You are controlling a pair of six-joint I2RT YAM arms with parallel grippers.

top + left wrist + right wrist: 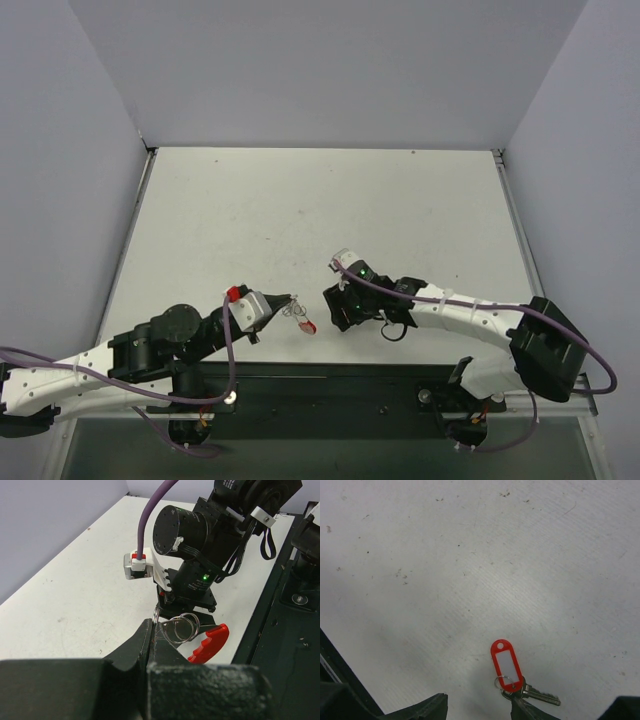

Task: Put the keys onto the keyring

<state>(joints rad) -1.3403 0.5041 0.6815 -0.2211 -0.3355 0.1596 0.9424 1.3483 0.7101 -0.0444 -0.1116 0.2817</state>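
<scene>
The keyring is a red curved clip (pixel 210 642) hanging from a bunch of thin silver wire rings (pixel 182 627). My left gripper (pixel 151 628) is shut on those rings, high above the table. From above, the clip (pixel 307 325) dangles just past the left gripper (pixel 288 301). The keys (pixel 506 662) lie flat on the table: a small red tag with a pale centre, a small ring and a silver key (pixel 540 695). My right gripper (pixel 476 701) hangs open over them, its right finger (pixel 525 712) at the key's head. In the top view the right gripper (pixel 335 305) hides the keys.
The right arm's wrist and its purple cable (pixel 150 515) stand close in front of the left gripper. A black base strip (pixel 330 385) runs along the near table edge. Grey walls enclose the white table (pixel 320 210) on three sides.
</scene>
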